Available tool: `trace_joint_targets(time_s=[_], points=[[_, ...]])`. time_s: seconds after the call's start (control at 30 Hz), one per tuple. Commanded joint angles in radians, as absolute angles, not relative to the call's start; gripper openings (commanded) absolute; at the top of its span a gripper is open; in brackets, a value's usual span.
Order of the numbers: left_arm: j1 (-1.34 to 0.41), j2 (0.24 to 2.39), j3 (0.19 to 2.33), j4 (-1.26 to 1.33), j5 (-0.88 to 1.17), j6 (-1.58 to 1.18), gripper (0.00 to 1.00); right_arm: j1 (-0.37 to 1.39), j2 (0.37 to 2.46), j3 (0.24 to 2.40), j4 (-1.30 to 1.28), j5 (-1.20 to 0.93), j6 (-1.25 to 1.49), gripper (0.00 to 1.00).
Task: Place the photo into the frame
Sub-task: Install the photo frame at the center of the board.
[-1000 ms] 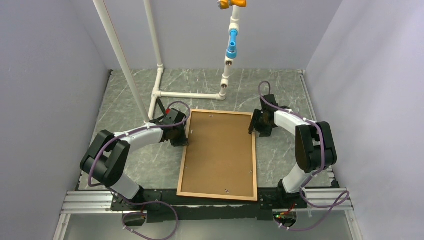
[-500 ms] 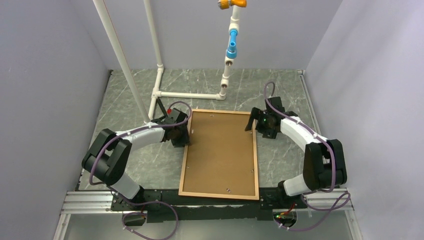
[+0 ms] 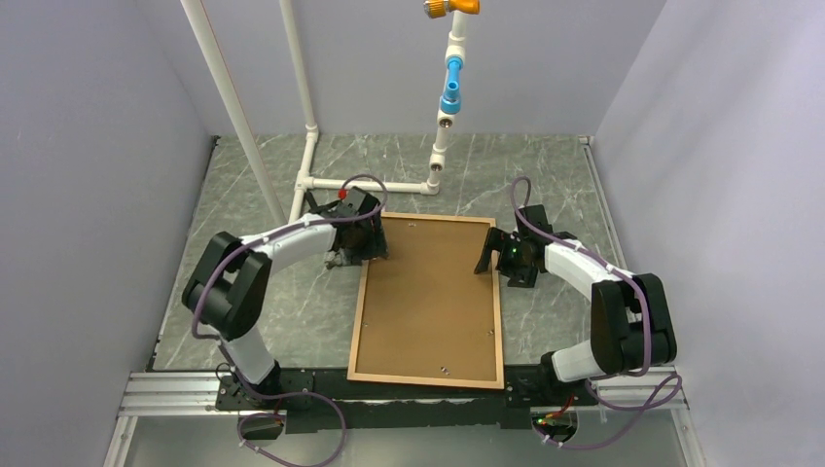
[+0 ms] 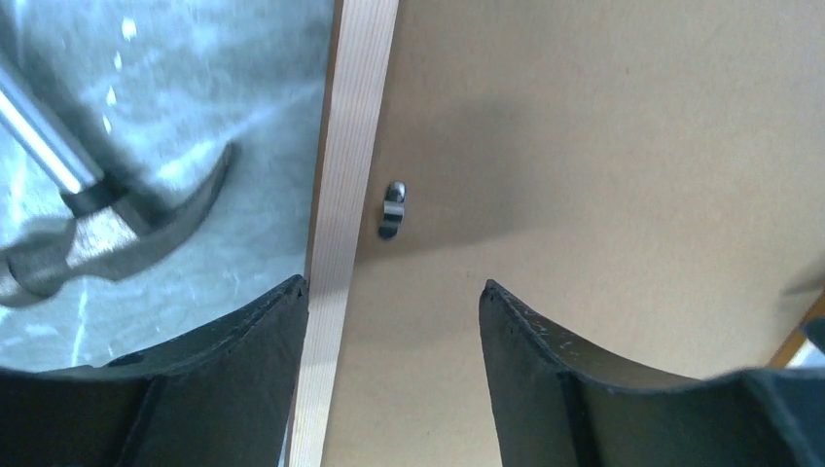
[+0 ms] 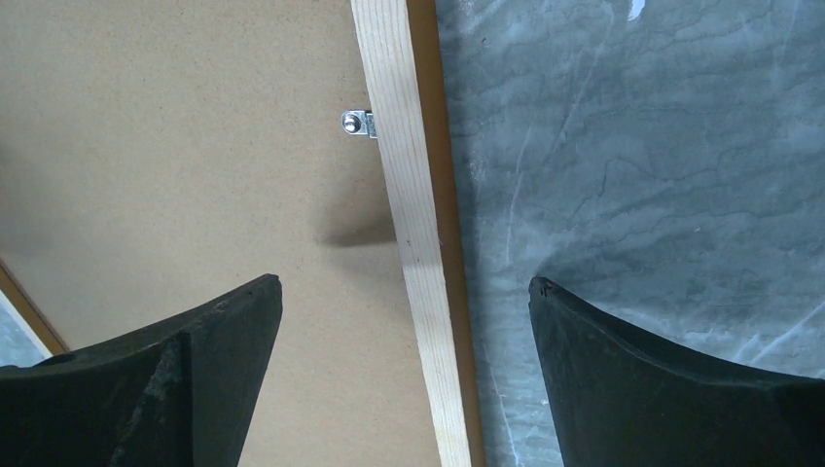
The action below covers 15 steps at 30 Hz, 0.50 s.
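Top external view, one frame (image 3: 356, 321) flat, board (image 3: 428, 302) up, left gripper (image 4: 394, 284) fingers apart astride its left rail, right gripper (image 5: 406, 282) fingers apart astride its right rail, one clip (image 4: 391, 209) beyond each.

Frame (image 3: 355, 321): orange-brown wood, pale straight grain on its back. Backing board (image 3: 428, 292): plain flat brown. Table (image 3: 555, 175): grey-green with white marble veining; pipes (image 3: 399, 185) white, fittings (image 3: 450, 88) blue and orange.
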<state>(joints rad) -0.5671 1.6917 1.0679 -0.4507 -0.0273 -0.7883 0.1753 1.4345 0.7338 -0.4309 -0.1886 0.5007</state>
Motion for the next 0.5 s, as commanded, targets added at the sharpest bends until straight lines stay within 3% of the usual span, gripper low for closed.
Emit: trace_joint_targets(time_s=[0.0,0.23,0.47], points=[[-0.566,1.771,1.175,-0.531,-0.101,-0.741,0.66,0.173,1.399,0.714,-0.409,-0.167,0.481,1.0],[-0.567,1.837,1.207,-0.548,-0.12,-0.727,0.5,0.173,1.408,0.711,-0.407,-0.165,0.48,1.0],[-0.568,1.874,1.232,-0.574,-0.157,-0.723,0.42,0.172,1.413,0.711,-0.399,-0.177,0.483,1.0]])
